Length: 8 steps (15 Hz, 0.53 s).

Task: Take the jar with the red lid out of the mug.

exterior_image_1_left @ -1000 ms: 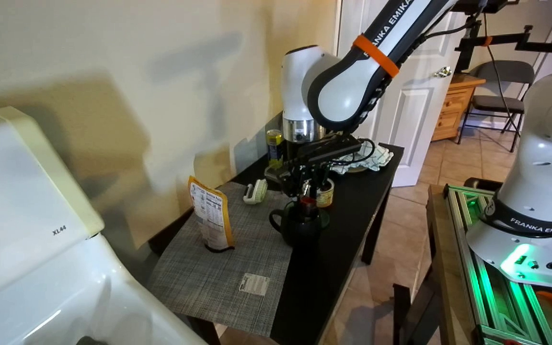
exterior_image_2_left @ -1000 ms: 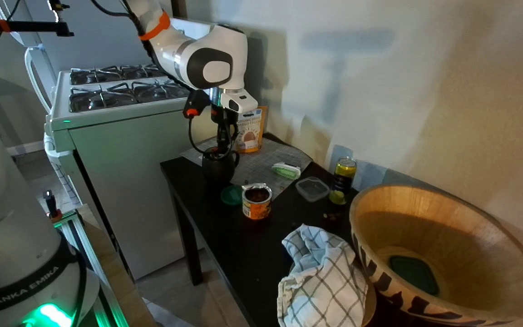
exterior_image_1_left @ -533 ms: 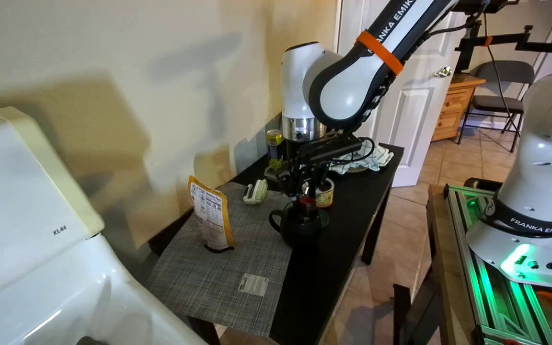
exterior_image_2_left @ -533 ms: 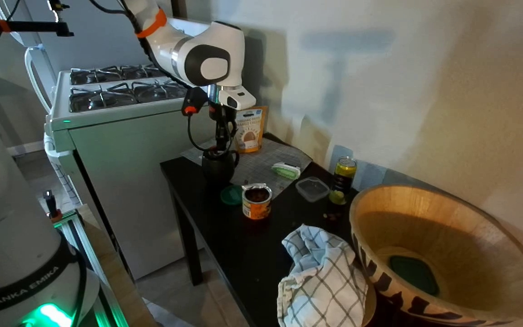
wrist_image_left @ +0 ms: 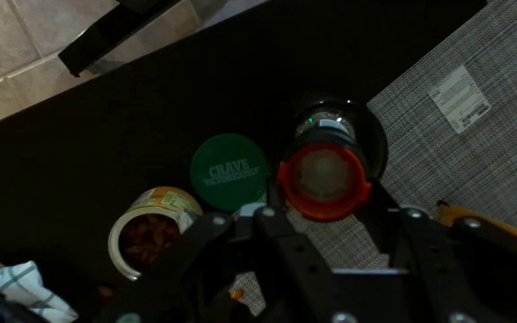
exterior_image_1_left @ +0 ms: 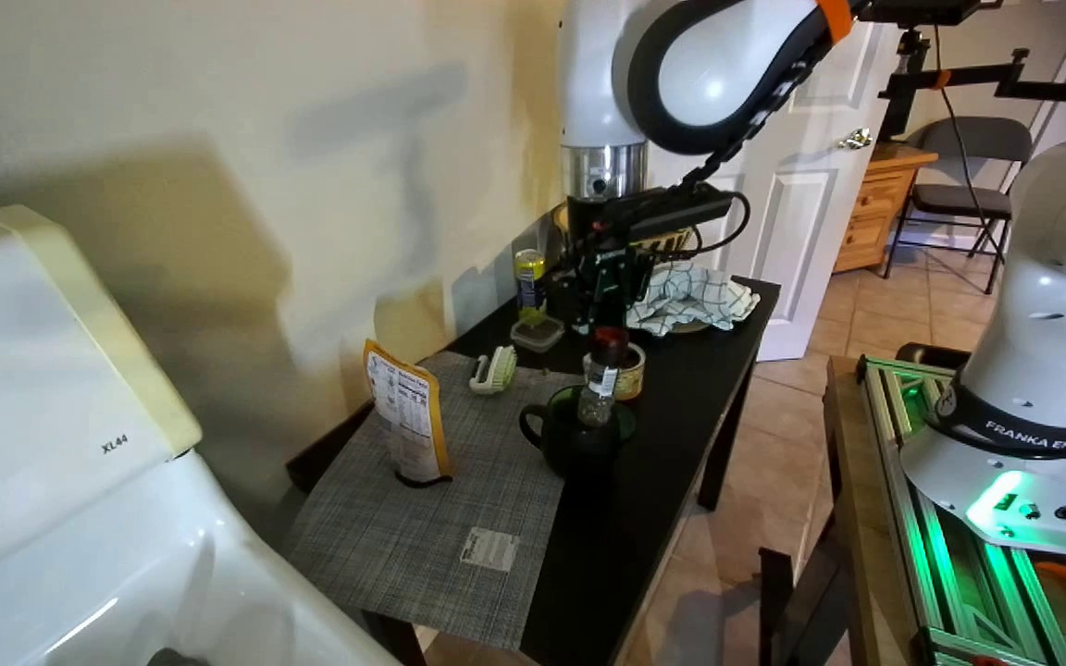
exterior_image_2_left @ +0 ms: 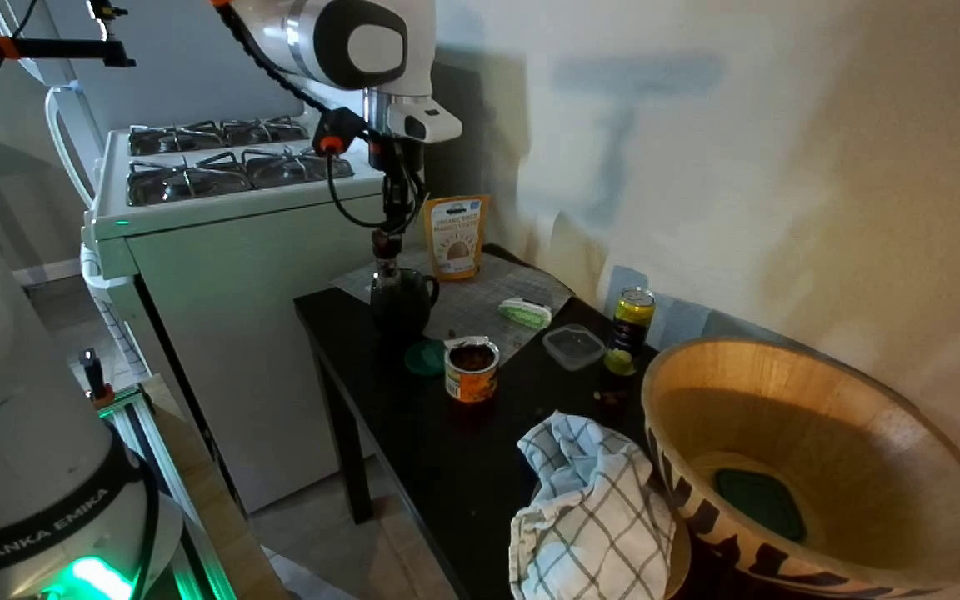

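Observation:
The jar (exterior_image_1_left: 599, 396) has a red lid, a dark collar and a clear glass body with a pale label. My gripper (wrist_image_left: 323, 193) is shut on it, fingers on both sides of the red lid. The jar hangs roughly upright over the dark mug (exterior_image_1_left: 579, 455), most of its body above the rim. I cannot tell whether its base is still inside the mouth. In an exterior view the jar (exterior_image_2_left: 387, 265) overlaps the left part of the mug (exterior_image_2_left: 402, 307). The mug stands upright at the placemat's edge, handle towards the pouch.
An opened orange-labelled can (exterior_image_2_left: 472, 382) and a green lid (wrist_image_left: 229, 172) lie close to the mug. An orange pouch (exterior_image_2_left: 455, 237) and a brush (exterior_image_2_left: 525, 313) are on the placemat (exterior_image_1_left: 440, 555). A clear tub (exterior_image_2_left: 573, 347), tall can (exterior_image_2_left: 630, 329), cloth (exterior_image_2_left: 588, 517) and large bowl (exterior_image_2_left: 822, 400) stand farther off.
My gripper has risen, mostly in the last half second, carrying the jar up. The glass body and label now show above the mug, where only the red lid showed before. The mug stays put.

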Available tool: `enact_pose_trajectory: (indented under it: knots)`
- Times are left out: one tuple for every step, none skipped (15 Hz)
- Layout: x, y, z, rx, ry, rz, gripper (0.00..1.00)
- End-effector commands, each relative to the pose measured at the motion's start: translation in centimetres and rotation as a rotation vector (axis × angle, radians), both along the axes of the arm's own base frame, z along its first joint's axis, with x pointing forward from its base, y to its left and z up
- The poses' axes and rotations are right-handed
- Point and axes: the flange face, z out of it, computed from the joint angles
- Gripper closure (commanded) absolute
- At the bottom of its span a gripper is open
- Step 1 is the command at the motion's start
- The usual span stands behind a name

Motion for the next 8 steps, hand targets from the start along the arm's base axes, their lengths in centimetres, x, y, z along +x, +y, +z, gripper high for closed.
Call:
enact_pose_trajectory:
  knots:
    - [-2.3, -1.6, 6.2, -0.026, -0.046, -0.017, 0.79]
    - [-2.9, -2.3, 8.2, -0.013, -0.076, -0.028, 0.79]
    - [-3.2, -3.1, 9.7, -0.006, -0.106, -0.053, 0.79]
    - [-3.6, -4.5, 11.4, 0.000, -0.150, -0.127, 0.79]
    - [-3.5, -6.2, 12.4, -0.001, -0.173, -0.186, 0.79]
    - [-3.5, -8.6, 13.2, 0.003, -0.185, -0.243, 0.79]
    - [-3.6, -11.2, 13.8, 0.006, -0.199, -0.301, 0.79]
    - [-3.4, -14.4, 13.9, 0.018, -0.203, -0.358, 0.79]
